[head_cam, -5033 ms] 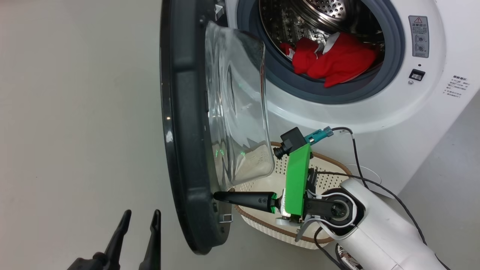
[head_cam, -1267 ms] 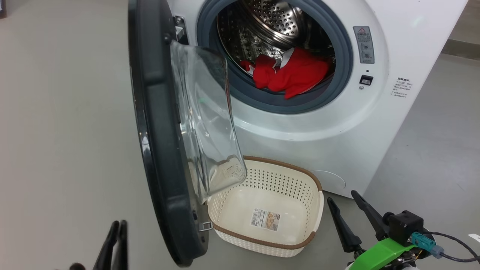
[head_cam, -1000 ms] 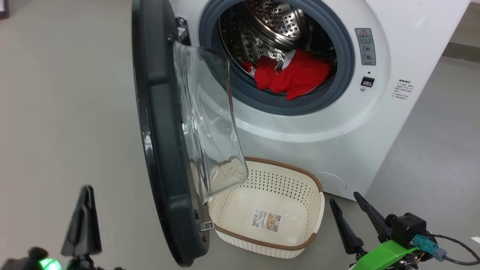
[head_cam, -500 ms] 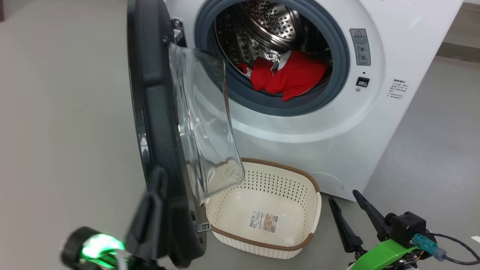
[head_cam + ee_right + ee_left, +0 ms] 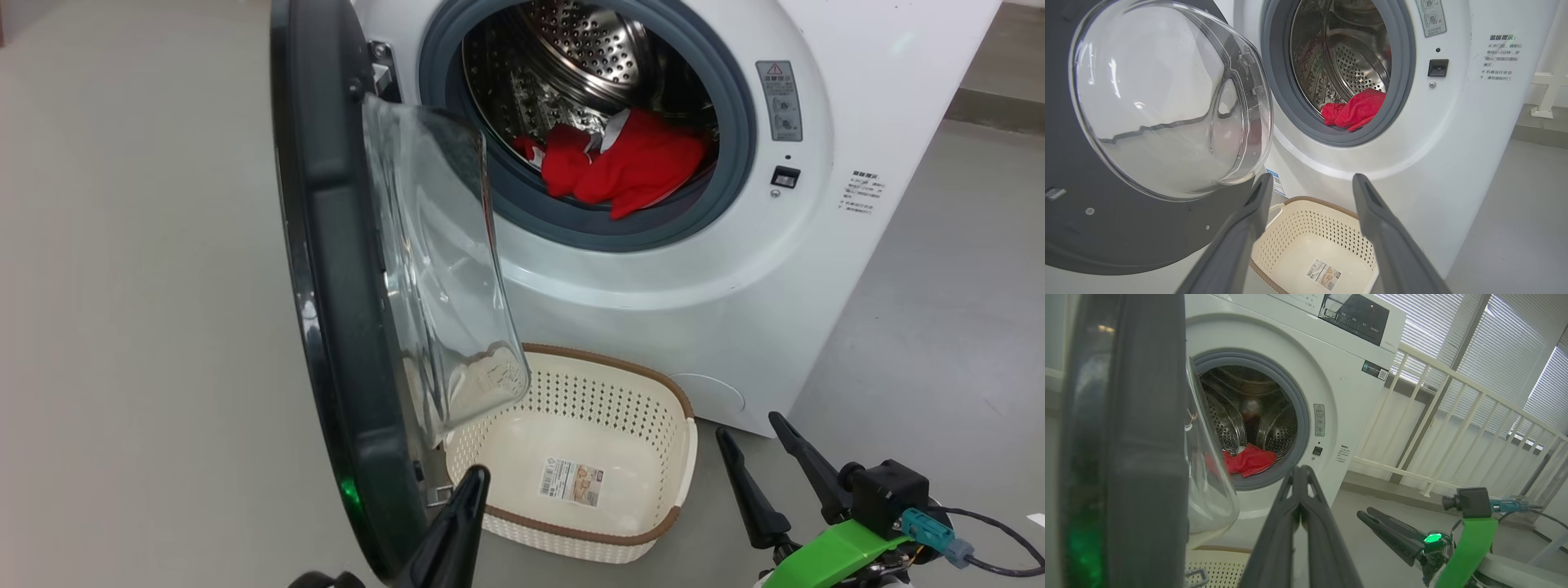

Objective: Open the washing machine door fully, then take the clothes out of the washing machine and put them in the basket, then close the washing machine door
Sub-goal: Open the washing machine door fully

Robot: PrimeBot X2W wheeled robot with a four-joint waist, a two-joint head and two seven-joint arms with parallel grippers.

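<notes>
The washing machine [image 5: 653, 278] stands with its drum exposed. The washing machine door [image 5: 326, 269] juts out edge-on at the left, its glass bowl [image 5: 1167, 102] facing the drum. Red clothes [image 5: 620, 163] lie at the drum's front lip, also seen as clothes [image 5: 1355, 110] and clothes [image 5: 1249, 463]. The basket [image 5: 645, 380] sits empty on the floor below the opening. My left gripper [image 5: 473, 482] is shut on nothing, low beside the door's bottom edge and the basket's near left corner. My right gripper [image 5: 749, 426] is open and empty, right of the basket, fingers pointing at the machine.
Grey floor stretches left of the door and right of the machine. A white railing [image 5: 1453, 416] with blinds behind it runs past the machine's right side. A cable [image 5: 980, 523] trails from my right wrist. The door overhangs the basket's left part.
My left gripper has swung from left of the door, across its lower edge, to the basket side. The right gripper has moved right and opened; the door, clothes and basket have stayed put.
</notes>
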